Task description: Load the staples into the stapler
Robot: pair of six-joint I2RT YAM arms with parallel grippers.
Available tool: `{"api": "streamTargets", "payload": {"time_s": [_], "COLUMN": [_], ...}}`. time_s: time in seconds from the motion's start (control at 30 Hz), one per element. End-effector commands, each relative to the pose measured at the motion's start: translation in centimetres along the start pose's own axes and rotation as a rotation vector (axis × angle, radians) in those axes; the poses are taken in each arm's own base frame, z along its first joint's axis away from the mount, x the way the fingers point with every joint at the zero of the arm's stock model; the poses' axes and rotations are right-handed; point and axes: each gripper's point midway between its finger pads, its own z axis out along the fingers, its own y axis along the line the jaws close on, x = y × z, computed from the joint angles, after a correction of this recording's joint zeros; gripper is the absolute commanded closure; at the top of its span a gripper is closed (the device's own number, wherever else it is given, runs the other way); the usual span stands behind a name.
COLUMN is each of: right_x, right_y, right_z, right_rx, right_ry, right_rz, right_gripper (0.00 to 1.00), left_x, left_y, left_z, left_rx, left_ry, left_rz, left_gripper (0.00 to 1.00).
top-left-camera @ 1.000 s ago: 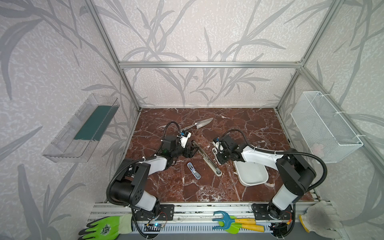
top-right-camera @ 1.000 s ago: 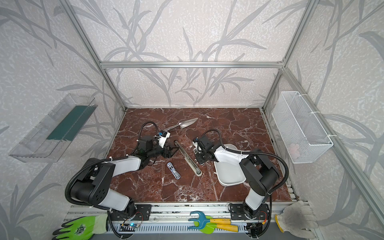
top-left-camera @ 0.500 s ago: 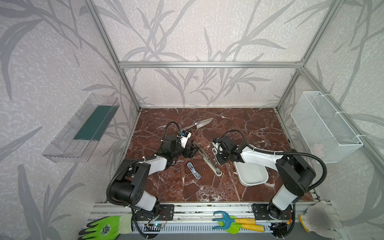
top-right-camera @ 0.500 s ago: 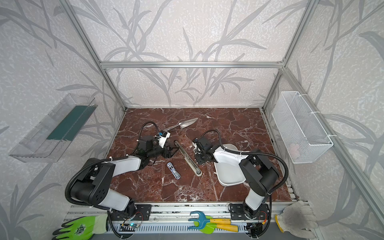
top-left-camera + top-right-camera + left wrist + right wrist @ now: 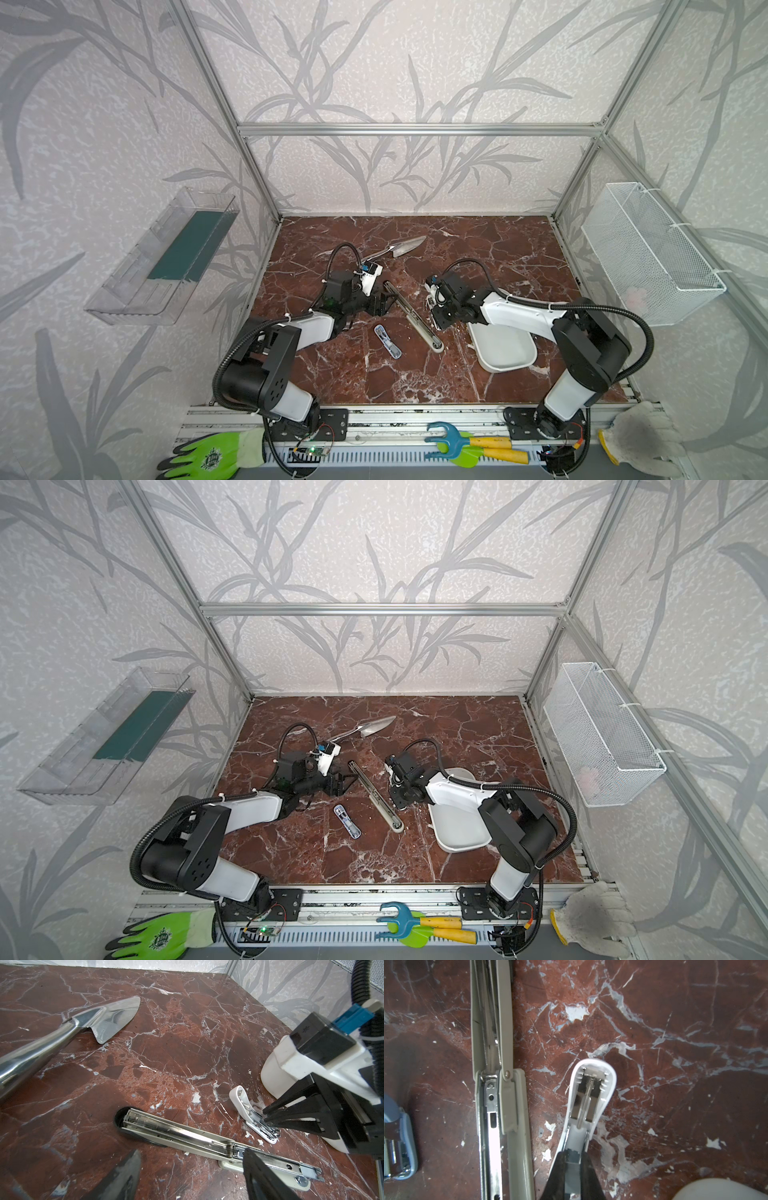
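Note:
A small white stapler (image 5: pixel 591 1093) lies opened flat on the marble floor, its metal channel facing up. My right gripper (image 5: pixel 572 1157) is shut on a short grey strip of staples (image 5: pixel 572 1156), held over the near end of that channel. From the left wrist view the right gripper (image 5: pixel 267 1116) has its tips down on the white stapler (image 5: pixel 242 1099). My left gripper (image 5: pixel 190 1154) is open and holds nothing. It hovers low over a long beige stapler (image 5: pixel 187 1136) that lies unfolded. In both top views the grippers (image 5: pixel 384 301) (image 5: pixel 399 802) flank this long stapler (image 5: pixel 411 316).
A small blue stapler (image 5: pixel 387 341) lies in front of the long one. A steel trowel (image 5: pixel 399 249) rests behind the left arm. A white dish (image 5: pixel 505 349) sits under the right arm. A wire basket (image 5: pixel 648 257) hangs on the right wall and a clear bin (image 5: pixel 166 262) on the left.

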Motion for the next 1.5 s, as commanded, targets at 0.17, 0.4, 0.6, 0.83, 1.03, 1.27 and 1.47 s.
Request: {"api": "streamTargets", "payload": {"time_s": [0.17,0.4,0.6,0.83,1.03,1.27,1.47], "right_x": [-0.4,-0.3,0.4,0.8,0.9,1.4,1.8], "right_y": [0.3,0.6,0.6,0.3,-0.1,-0.7,-1.0], "right_z": [-0.4,-0.3,0.6,1.0,1.0,0.8,0.5], "right_rx": [-0.004,-0.021,-0.02,-0.001,0.024,0.053,0.07], "right_ry": [0.005,0.011,0.049,0.068,0.072,0.083,0.09], "right_rz": [0.043,0.064,0.094,0.112,0.116,0.129,0.144], "right_gripper": [0.95,0.99,0.99,0.99,0.99,0.98,0.86], "left_x": [-0.6,-0.6,-0.6,-0.6,-0.5,-0.5,-0.6], "left_y": [-0.1,-0.1,-0.1,-0.2,-0.2,-0.2,-0.2], "left_z": [0.4,0.4,0.4,0.4,0.4,0.4,0.5], "left_rx": [0.003,0.004,0.002,0.006,0.007,0.005,0.006], "left_ry": [-0.002,0.0,0.0,0.001,0.002,0.002,0.002], "left_rz": [0.029,0.03,0.029,0.031,0.033,0.035,0.036], "left_gripper": [0.22,0.22,0.22,0.22,0.22,0.22,0.22]}}
